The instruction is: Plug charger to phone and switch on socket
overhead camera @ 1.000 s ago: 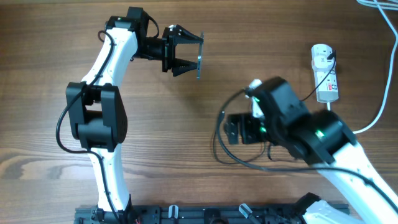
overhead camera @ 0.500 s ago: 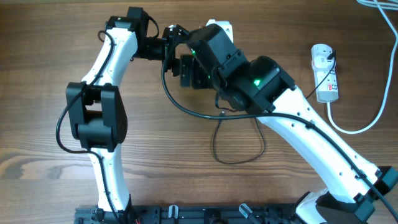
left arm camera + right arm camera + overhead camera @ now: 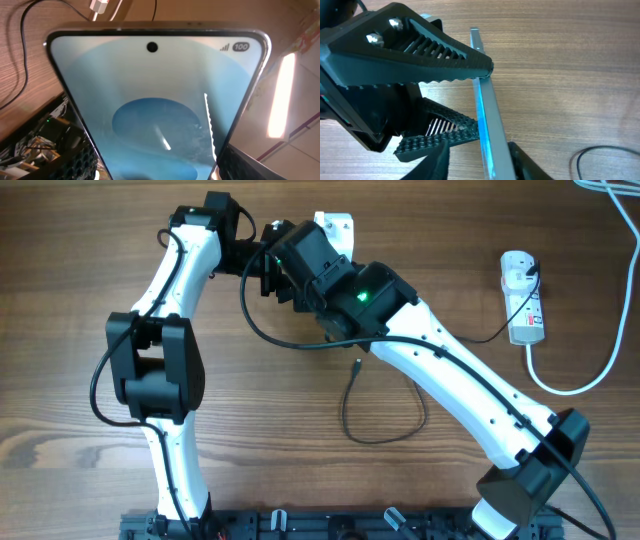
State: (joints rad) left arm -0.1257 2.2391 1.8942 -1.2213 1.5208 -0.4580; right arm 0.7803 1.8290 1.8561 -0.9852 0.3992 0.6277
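Near the far edge of the table (image 3: pixel 60 240), left of centre, the left gripper (image 3: pixel 481 100) clenches the phone (image 3: pixel 155 110) edge-on, its length level and its screen facing that wrist. The right gripper (image 3: pixel 481 161) straddles it, jaws parted. The charger (image 3: pixel 347 420) lies loose mid-table.

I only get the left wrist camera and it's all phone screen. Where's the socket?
Observer: The socket lies on the right side of the table, well apart from the phone.
Operator: Is the other gripper close?
Observer: Yes, the right gripper hovers right at the phone's thin edge.
Operator: Where's the charger?
Observer: The charger loops on the table under the right arm.
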